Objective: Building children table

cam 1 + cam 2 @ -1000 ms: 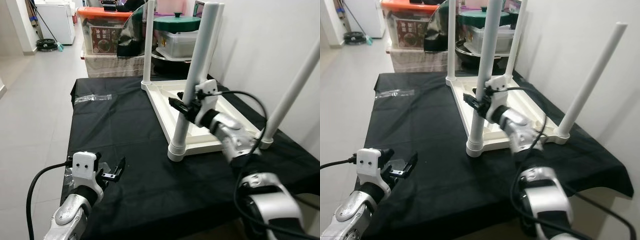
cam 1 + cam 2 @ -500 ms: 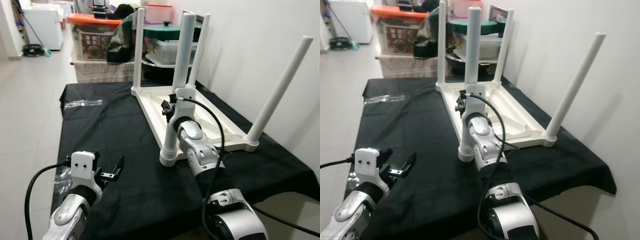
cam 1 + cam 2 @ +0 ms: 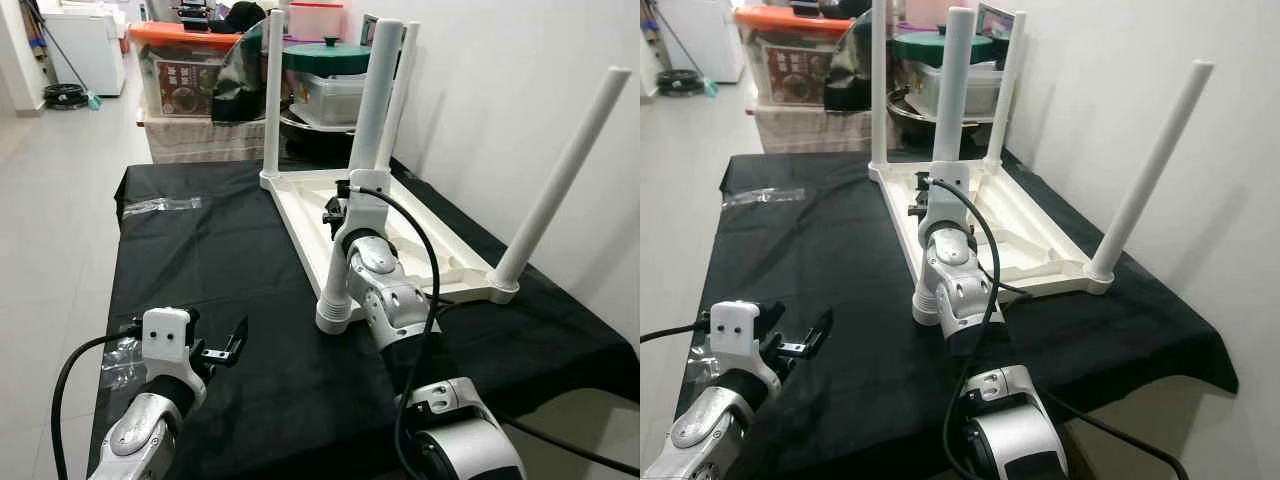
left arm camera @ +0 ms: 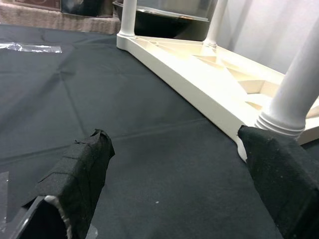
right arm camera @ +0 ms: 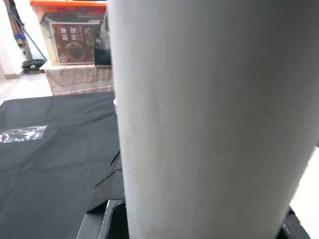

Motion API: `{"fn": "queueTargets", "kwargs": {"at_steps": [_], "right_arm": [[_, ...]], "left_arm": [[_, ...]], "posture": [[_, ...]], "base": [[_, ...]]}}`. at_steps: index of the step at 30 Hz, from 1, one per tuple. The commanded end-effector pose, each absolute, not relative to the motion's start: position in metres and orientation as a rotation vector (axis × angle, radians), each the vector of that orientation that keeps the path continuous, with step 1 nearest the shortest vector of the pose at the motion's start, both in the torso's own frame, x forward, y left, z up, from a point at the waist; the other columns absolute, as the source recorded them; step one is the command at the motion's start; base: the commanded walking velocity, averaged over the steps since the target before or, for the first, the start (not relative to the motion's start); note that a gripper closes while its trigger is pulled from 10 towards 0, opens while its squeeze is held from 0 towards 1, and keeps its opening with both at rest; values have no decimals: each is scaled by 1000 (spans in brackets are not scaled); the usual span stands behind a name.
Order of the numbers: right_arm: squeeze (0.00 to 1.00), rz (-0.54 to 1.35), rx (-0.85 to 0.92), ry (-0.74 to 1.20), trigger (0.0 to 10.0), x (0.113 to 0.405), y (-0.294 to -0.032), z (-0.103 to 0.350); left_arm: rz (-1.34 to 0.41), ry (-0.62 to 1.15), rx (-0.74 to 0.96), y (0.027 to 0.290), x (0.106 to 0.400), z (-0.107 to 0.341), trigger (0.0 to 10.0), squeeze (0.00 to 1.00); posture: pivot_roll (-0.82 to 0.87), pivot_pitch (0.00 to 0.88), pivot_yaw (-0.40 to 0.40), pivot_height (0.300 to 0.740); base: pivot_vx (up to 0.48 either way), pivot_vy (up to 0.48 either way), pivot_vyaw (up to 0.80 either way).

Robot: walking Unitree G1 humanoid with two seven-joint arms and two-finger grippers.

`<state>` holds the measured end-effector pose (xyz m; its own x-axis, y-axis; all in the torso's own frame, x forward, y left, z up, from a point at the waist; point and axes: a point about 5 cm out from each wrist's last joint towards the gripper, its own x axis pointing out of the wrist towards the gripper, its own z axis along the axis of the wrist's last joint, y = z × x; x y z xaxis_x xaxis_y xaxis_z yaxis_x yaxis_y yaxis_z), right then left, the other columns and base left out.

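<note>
The white children's table top lies upside down on the black cloth, all four legs pointing up. The action is at the near leg, standing in its collar at the corner closest to the robot. The right gripper is on it partway up; the right wrist view has the white tube pressed close between the black fingers, so it looks clamped around the leg. This reads as the seating or tightening step on the last leg. Next call: a firm twist or push down the leg's axis, keeping it upright. The left gripper hovers low over the cloth at the near edge, fingers spread wide, holding nothing.
</note>
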<state>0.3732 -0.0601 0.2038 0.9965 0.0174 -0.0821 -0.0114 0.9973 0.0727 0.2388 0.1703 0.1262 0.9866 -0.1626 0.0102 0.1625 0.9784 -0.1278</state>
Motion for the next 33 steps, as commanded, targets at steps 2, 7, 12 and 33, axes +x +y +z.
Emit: {"fn": "queueTargets", "kwargs": {"at_steps": [2,7,12,33], "right_arm": [[0,-30,73,275,0,361,-62,155],[0,-26,81,228,0,355,-63,160],[0,-37,107,188,0,351,-65,165],[0,-3,120,126,0,341,-65,173]], "left_arm": [[-168,-6,-122,169,240,127,10000,0],[-167,-7,-118,171,240,127,10000,0],[-167,-9,-116,171,241,128,10000,0],[-176,-14,-106,173,244,130,10000,0]], "posture": [[61,0,-109,740],[64,0,-107,740],[64,0,-102,740],[64,0,-91,740]], "base": [[0,0,0],[0,0,0],[0,0,0],[0,0,0]]}}
